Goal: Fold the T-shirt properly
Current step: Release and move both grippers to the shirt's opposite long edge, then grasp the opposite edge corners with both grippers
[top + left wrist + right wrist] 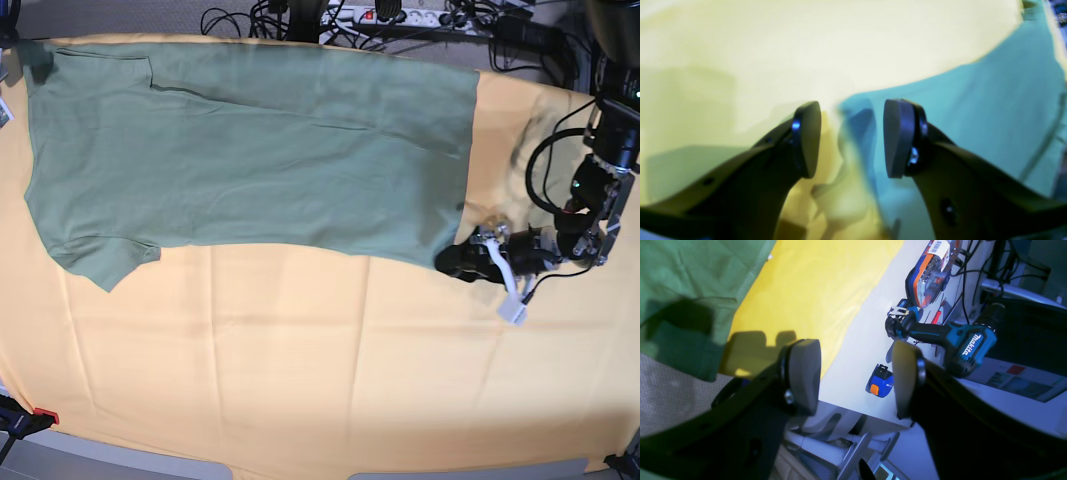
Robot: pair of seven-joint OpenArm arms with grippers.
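The sage-green T-shirt (250,160) lies spread flat across the far half of the yellow-orange cloth (300,370), with a sleeve at the front left. My left gripper (453,263) is above the shirt's near right corner. In the left wrist view the left gripper (851,140) is open and the shirt's corner (858,113) lies below the fingers, not pinched. My right gripper (853,378) is open and empty, beside the shirt's edge (690,280) and over the cloth's border. It hardly shows in the base view.
A blue Makita drill (960,340), a small blue and orange item (881,385) and an orange and blue case (927,276) lie on the white surface beyond the cloth. Cables and a power strip (400,15) run along the back. A red clamp (40,415) sits at the front left.
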